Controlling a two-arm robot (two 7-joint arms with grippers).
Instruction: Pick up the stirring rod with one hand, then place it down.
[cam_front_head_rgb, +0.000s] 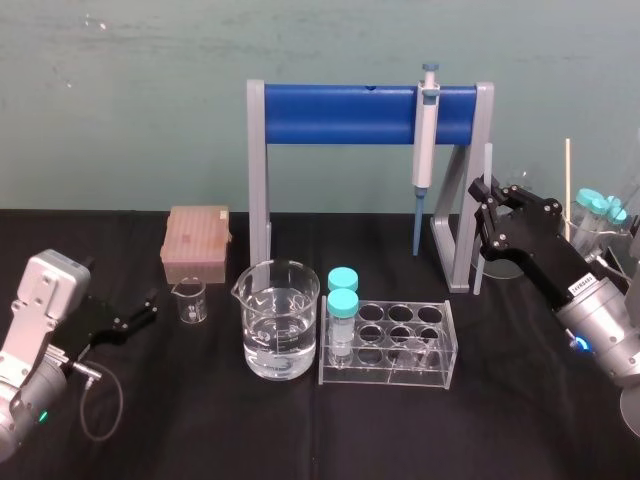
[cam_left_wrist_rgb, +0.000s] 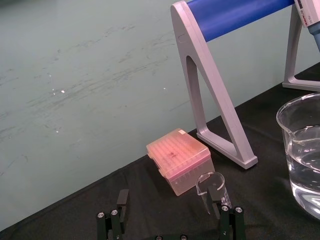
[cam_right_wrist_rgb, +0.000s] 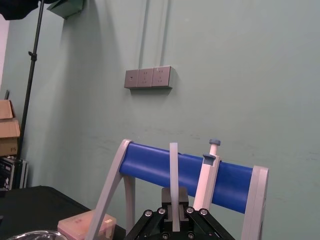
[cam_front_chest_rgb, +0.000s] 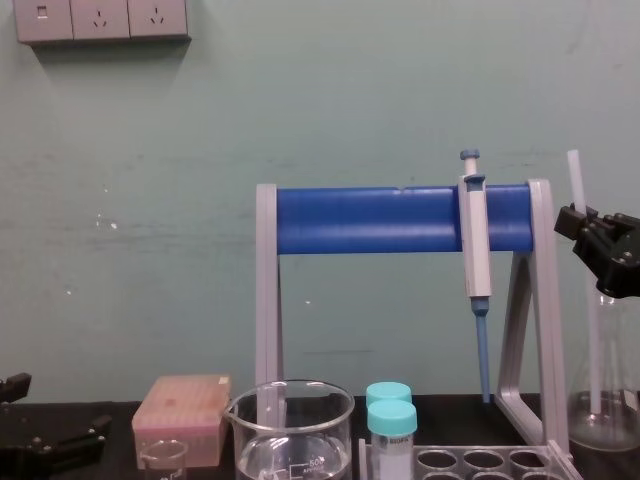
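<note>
1. One stirring rod (cam_front_head_rgb: 488, 162), one pipette (cam_front_head_rgb: 425, 140), one tip box (cam_front_head_rgb: 196, 243), one large beaker (cam_front_head_rgb: 280, 320), one small beaker (cam_front_head_rgb: 189, 300), and two teal-capped tubes (cam_front_head_rgb: 343, 300) in one rack (cam_front_head_rgb: 440, 345).
2. The right gripper (cam_front_head_rgb: 484, 200) is raised beside the stand (cam_front_head_rgb: 345, 112), at its right leg, and pinches the rod upright.
3. The left gripper (cam_front_head_rgb: 148, 305) sits low over the table (cam_front_head_rgb: 200, 420), at its left, with fingers spread and empty.

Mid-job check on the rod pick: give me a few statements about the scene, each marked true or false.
1. The right gripper is shut on the stirring rod, holding it roughly upright. True.
2. The pipette lies flat on the table. False: it hangs from the blue bar.
3. The left gripper grips the small beaker. False: it is open, just short of the beaker.
4. Two blue-capped tubes stand in the tube rack. True.
</note>
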